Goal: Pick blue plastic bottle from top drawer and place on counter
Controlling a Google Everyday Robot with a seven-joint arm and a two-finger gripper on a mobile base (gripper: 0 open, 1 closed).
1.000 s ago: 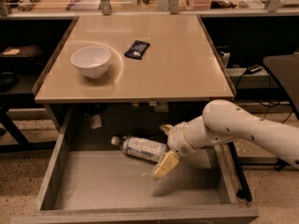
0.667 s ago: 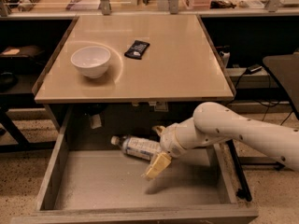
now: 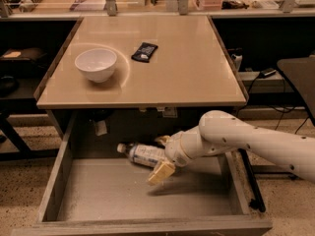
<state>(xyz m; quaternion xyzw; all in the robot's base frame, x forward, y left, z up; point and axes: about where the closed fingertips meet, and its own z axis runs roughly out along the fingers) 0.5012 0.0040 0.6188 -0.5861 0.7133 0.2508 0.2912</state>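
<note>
Right now the small clear plastic bottle with white cap and pale bluish label (image 3: 141, 154) lies on its side, cap to the left, on the floor of the wide shallow grey drawer (image 3: 98, 195). My white two-finger gripper (image 3: 162, 156) is spread around the bottle's base end, one tan finger in front and one behind, not pinching. I judge this the grasp step. Next I must close squarely on the bottle, lift it clear, and carry it to the glossy beige tabletop (image 3: 187, 73) above.
</note>
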